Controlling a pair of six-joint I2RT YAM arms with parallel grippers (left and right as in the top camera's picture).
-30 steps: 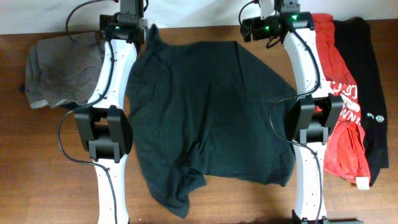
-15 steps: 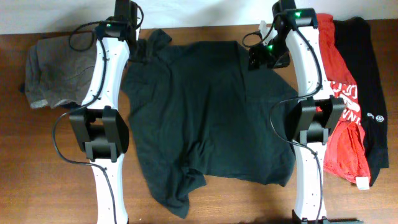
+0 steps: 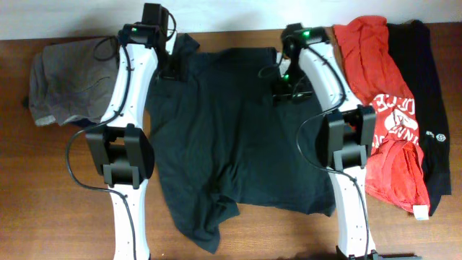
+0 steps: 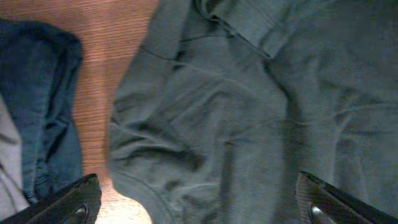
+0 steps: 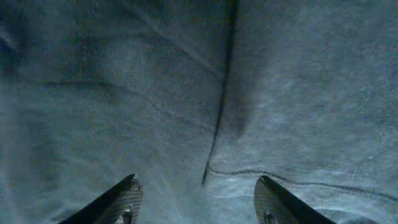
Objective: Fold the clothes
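Brown wood of the table (image 3: 58, 180) shows along the near edge, where both arm bases stand. Between them a dark T-shirt (image 3: 238, 144) lies spread flat. Its near hem (image 3: 209, 217) is rumpled and drawn to a point toward the left base, so the cloth is not yet squared.

To the right, past the right arm, a red T-shirt (image 3: 390, 123) with white print lies crumpled. Just beside it, a black garment (image 3: 433, 108) runs along the table's right edge.

Farther back, both arms reach over the shirt's shoulder end. The right gripper (image 3: 283, 88) hangs above the right shoulder area. Its wrist view shows its jaws apart, with nothing between them but dark cloth crossed by a seam (image 5: 217, 112). The left gripper (image 3: 170, 68) hovers at the left shoulder. Its jaws are spread wide over the sleeve (image 4: 249, 31), with bare wood just to the side.

At the far left lies a grey garment (image 3: 68, 79), apparently already folded, with dark blue cloth (image 4: 43, 106) against it.

My reading is that the fold on the dark T-shirt has not begun and the arms are lining up a two-handed pinch at the shoulders. Next, each gripper must come down, close on a single layer near the sleeve seam, then carry it toward the near hem.
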